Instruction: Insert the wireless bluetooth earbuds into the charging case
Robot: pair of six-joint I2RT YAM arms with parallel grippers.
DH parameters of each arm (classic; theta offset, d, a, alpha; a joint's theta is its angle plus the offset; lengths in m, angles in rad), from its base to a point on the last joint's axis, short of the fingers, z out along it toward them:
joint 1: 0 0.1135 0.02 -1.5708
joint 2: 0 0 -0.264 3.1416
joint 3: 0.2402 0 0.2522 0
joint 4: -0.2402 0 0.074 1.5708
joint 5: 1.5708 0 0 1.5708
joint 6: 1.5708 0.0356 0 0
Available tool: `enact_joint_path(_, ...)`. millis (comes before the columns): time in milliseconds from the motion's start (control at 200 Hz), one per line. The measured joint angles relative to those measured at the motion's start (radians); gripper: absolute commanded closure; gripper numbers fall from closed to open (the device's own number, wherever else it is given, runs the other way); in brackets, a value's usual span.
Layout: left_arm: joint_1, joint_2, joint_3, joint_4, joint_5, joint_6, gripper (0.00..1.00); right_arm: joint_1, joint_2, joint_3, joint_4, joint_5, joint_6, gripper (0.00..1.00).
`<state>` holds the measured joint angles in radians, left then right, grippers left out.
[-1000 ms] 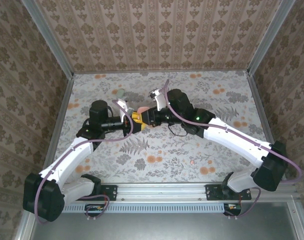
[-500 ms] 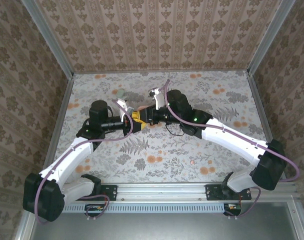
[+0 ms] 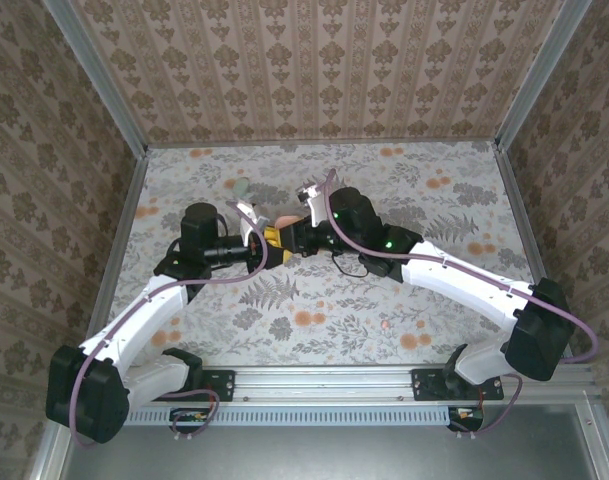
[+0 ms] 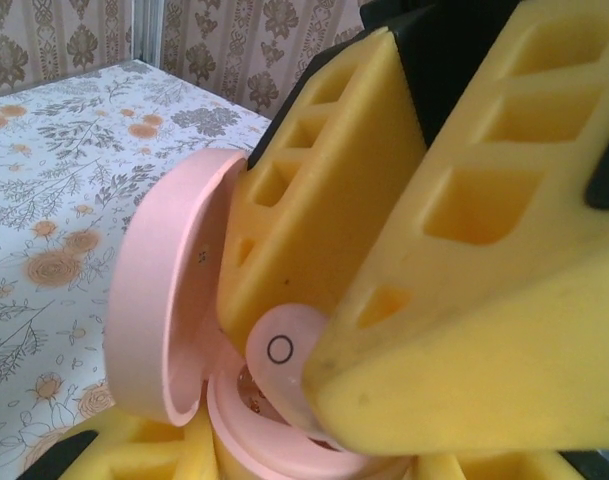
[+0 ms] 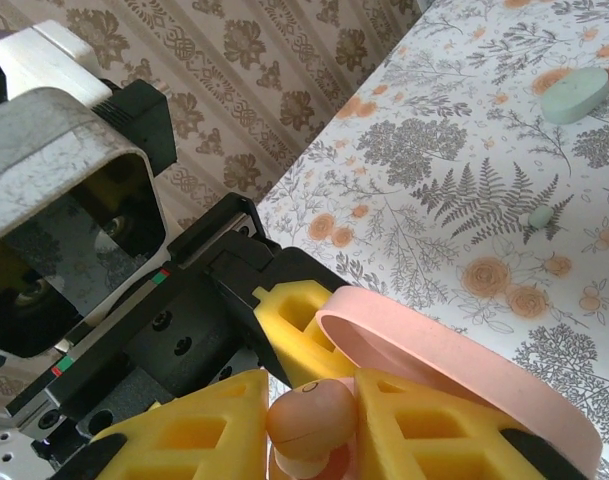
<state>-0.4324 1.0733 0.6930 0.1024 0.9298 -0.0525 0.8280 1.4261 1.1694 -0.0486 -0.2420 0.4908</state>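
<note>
the task is at its inserting step. the left hand (image 4: 304, 462) is closed on the base of the pink oval plastic charging case (image 4: 169, 300). it holds the case off the floral-printed surface (image 3: 424, 300), about midway between the left and right edges and a little toward the far edge. the case's lid stands swung open to one side.

the right hand (image 5: 309, 403) is nearly closed, its yellow foam fingers (image 5: 424, 430) pinching the small rounded pink earbud (image 4: 281, 348). the earbud sits at the mouth of the open case, touching or just above the pink base. it looks partly in, not yet seated. whether the other socket already holds an earbud cannot be told, since the fingers cover it.

what is left, by my reading: press this earbud home, let go of it and back the right hand away.

toward the far left of the surface lie a mint green oval case (image 5: 574, 94) and, near it, a tiny pale green rounded piece (image 5: 541, 215), possibly another earbud.
</note>
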Motion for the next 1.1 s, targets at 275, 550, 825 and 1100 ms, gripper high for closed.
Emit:
enact_joint_path(275,0.000,0.000,0.000,-0.005,-0.006,0.000,0.92,0.002,-0.008,-0.008,0.000,0.007,-0.021,0.65)
enact_joint_path(550,0.000,-0.002,0.000,-0.003,-0.011,0.000,0.92,0.002,-0.013,-0.008,-0.004,0.014,-0.021,0.64)
enact_joint_path(825,0.000,-0.006,0.000,0.007,-0.013,0.014,0.92,0.002,-0.052,-0.008,-0.058,0.034,0.011,0.50)
enact_joint_path(1100,0.000,-0.008,0.000,0.019,-0.015,0.024,0.92,0.001,-0.085,0.001,-0.111,0.051,0.040,0.51)
